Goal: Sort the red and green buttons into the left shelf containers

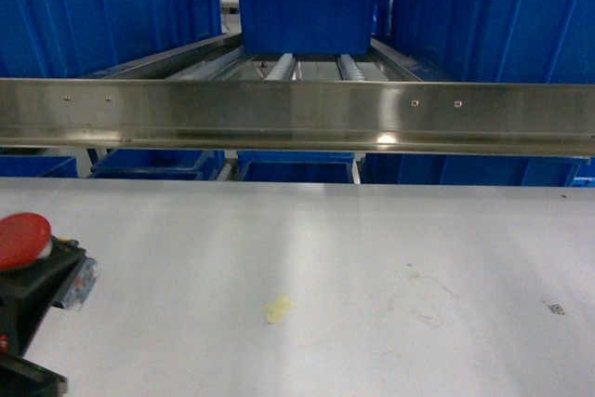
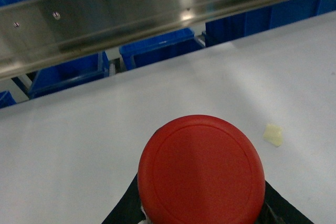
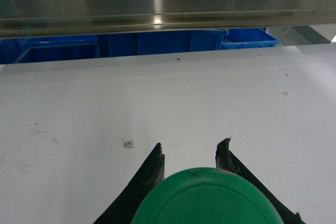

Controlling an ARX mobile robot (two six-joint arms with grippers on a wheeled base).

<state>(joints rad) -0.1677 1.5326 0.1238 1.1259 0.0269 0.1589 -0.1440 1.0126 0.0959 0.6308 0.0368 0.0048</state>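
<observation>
A red button point(image 2: 202, 174) with a round glossy cap fills the lower middle of the left wrist view. My left gripper point(image 1: 42, 262) is shut on it low over the white table's front left, and the cap point(image 1: 23, 239) shows there too. A green button point(image 3: 207, 198) sits between the black fingers point(image 3: 156, 162) of my right gripper point(image 3: 191, 153), which is shut on it above the table. The right gripper does not appear in the head view. A large blue left shelf container point(image 1: 93, 11) stands at the far upper left, behind the steel rail.
A steel rail point(image 1: 297, 113) crosses the view between the table point(image 1: 372, 248) and the shelf. More blue bins stand at the centre back point(image 1: 307, 11), at the right point(image 1: 502, 16) and under the rail point(image 3: 157, 43). A yellow scrap point(image 1: 277, 309) lies on the table.
</observation>
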